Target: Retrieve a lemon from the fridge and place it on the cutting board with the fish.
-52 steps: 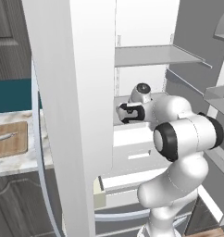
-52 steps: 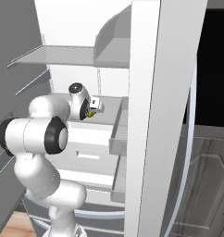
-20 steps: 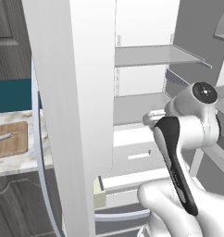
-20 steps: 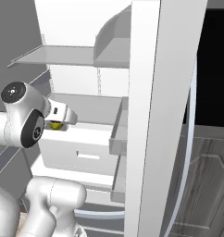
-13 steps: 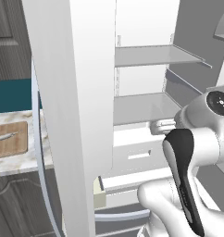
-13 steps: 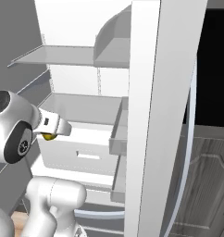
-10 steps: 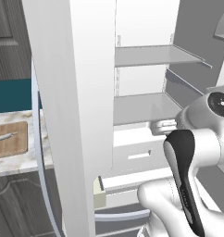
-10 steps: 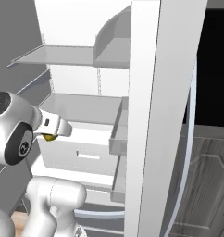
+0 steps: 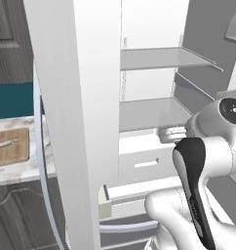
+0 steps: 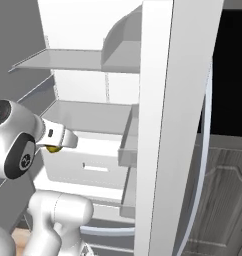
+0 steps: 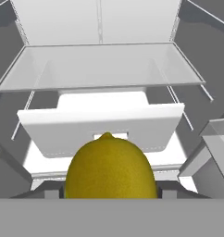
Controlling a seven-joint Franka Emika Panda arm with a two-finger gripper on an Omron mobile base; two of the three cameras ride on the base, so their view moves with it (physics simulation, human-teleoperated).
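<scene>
Your claw (image 10: 55,146) is clamped on the lemon (image 11: 110,165), low centre of the hand view, in front of the open fridge (image 9: 154,117). At the far left of the left base view, the fish (image 9: 5,143) lies on the cutting board (image 9: 10,152) on the worktop (image 9: 22,171).

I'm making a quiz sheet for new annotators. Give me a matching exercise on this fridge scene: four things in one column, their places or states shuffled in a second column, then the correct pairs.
Things:
1. small yellow oval lemon
2. light-brown wooden cutting board
3. slender silvery-white fish
4. tall grey fridge

Places or states:
A. lying on the board
B. doors open, white shelves showing
C. held in the claw, in front of the fridge shelves
D. flat on the marble counter, left of the fridge

Pairs: 1-C, 2-D, 3-A, 4-B
</scene>
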